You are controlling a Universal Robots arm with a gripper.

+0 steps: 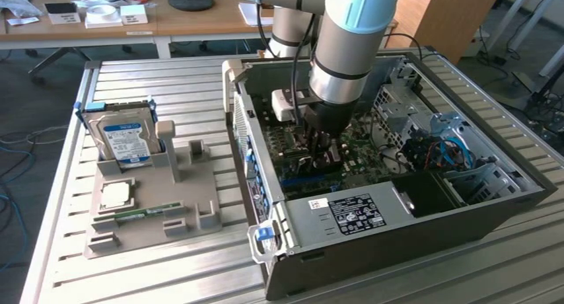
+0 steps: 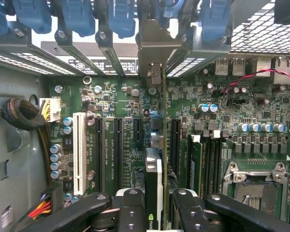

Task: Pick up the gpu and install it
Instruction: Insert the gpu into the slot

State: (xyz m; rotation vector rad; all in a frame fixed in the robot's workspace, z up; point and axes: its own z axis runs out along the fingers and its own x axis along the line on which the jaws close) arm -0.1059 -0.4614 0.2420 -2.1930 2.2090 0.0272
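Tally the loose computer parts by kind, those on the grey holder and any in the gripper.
hard drive: 1, on the grey holder
CPU: 1, on the holder
RAM stick: 1, on the holder
gpu: 1, in the gripper, inside the computer case
Total: 4

- A silver hard drive (image 1: 123, 137) stands upright in a grey holder (image 1: 187, 191) (blue-and-white label).
- A green memory stick (image 1: 141, 213) lies on the holder, near a square chip (image 1: 115, 195).
- An open computer case (image 1: 352, 218) lies on the slatted table (image 1: 176, 79).
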